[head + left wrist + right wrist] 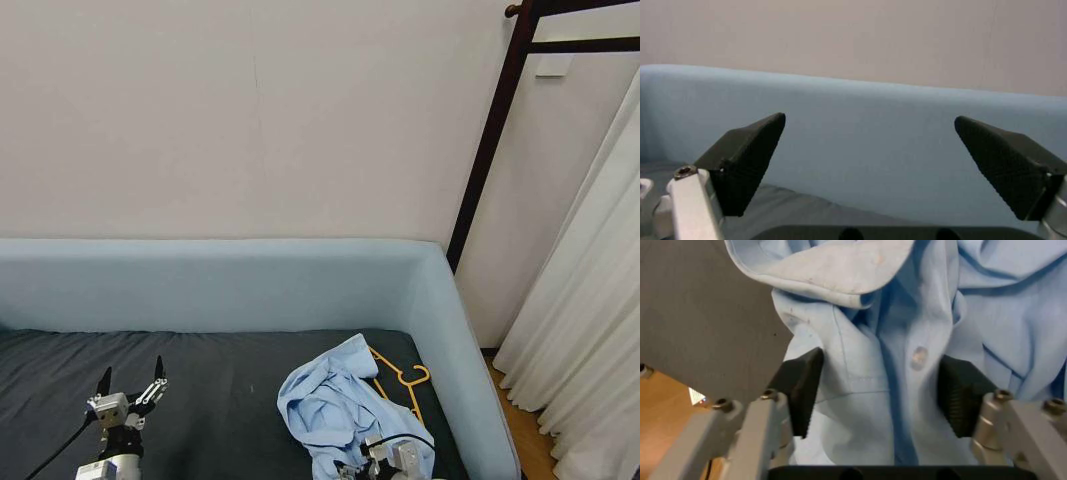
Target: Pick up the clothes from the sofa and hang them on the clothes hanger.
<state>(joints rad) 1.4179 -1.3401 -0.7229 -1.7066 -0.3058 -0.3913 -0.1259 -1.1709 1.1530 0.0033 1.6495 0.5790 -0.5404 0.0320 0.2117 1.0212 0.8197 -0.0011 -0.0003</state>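
We find the right gripper (881, 390), fingers (800, 390) partly open and closing, straddling the placket of the blue shirt (335, 405) on the sofa (220, 285) at the head frame's lower right; the left gripper (130, 388), fully open, idles lower left.

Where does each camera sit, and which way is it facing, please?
Head view: on the robot's head, looking forward and down at the sofa, blue shirt and orange hanger; left tool and right tool show low.
Left wrist view: on the left wrist, facing the sofa backrest past the open left tool.
Right wrist view: on the right wrist, looking down at the blue shirt, the closing right tool straddling it.
Shared: head and right wrist views both show the blue shirt.
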